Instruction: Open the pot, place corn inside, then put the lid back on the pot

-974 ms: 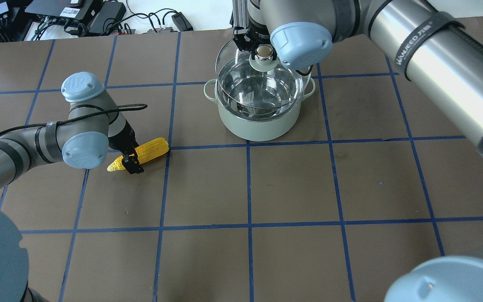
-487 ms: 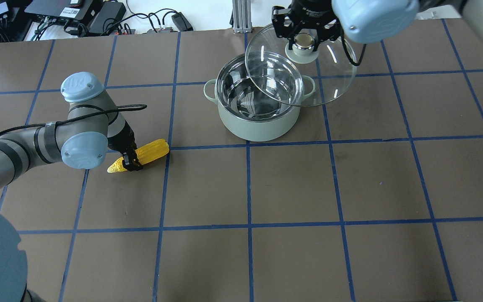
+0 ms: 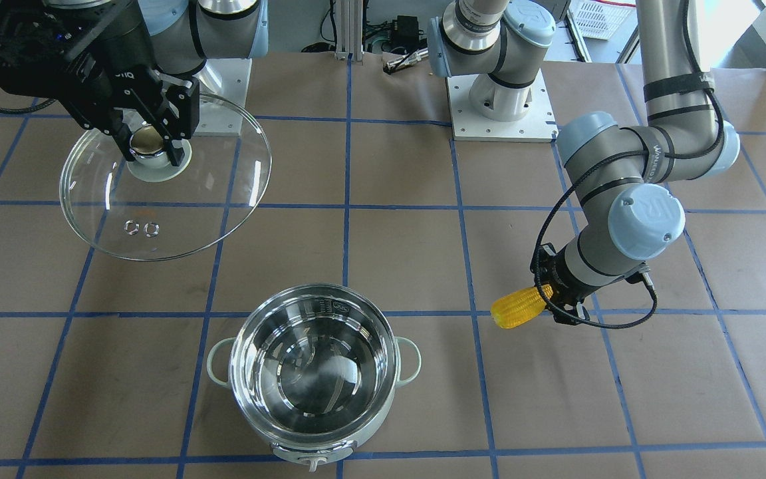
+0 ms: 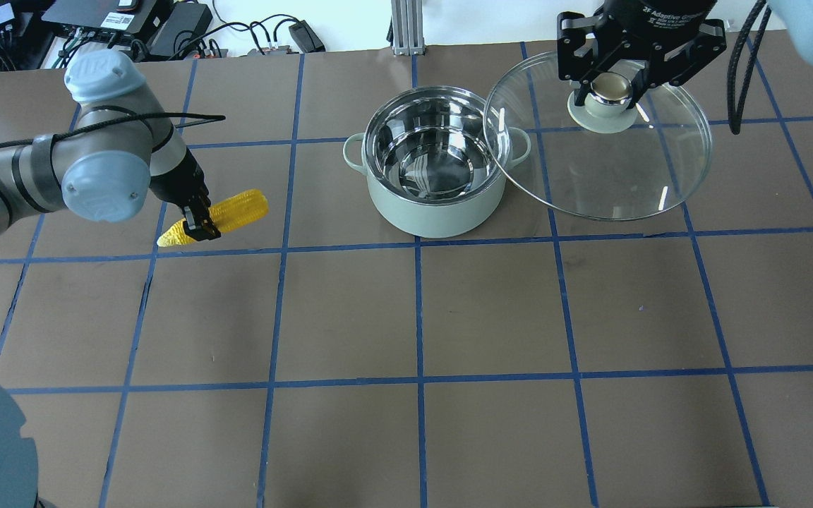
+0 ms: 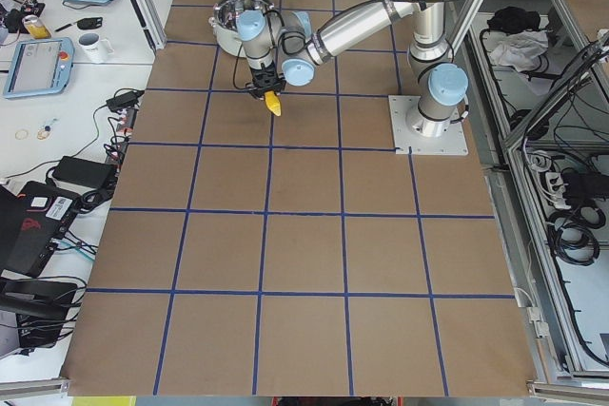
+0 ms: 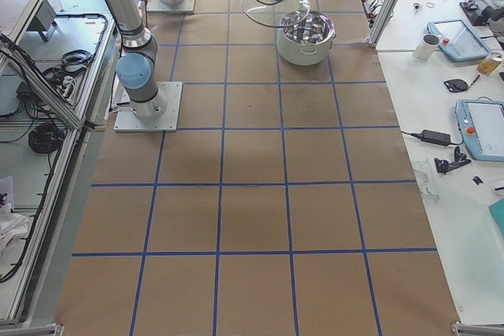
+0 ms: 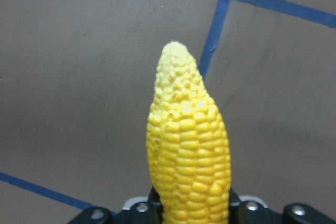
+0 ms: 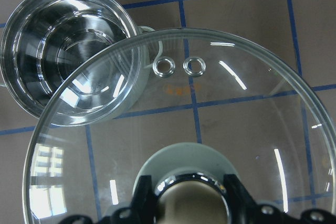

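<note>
**Lid off, corn in grip, pot open**

The right jaws are pressed onto the beige knob [image 4: 610,88] from both sides, so the clear lid [image 4: 611,176] hangs beneath them, tilted and off the pot. Its near rim overlaps the pot's right handle in the overhead view. The left jaws pinch the corn [image 4: 226,214] across its body near the tapered tip, with the blunt end sticking out toward the pot. The pot [image 4: 435,212] stands uncovered on the worktop [image 4: 491,317] between both arms, its steel inside bare, well apart from the corn.
</note>
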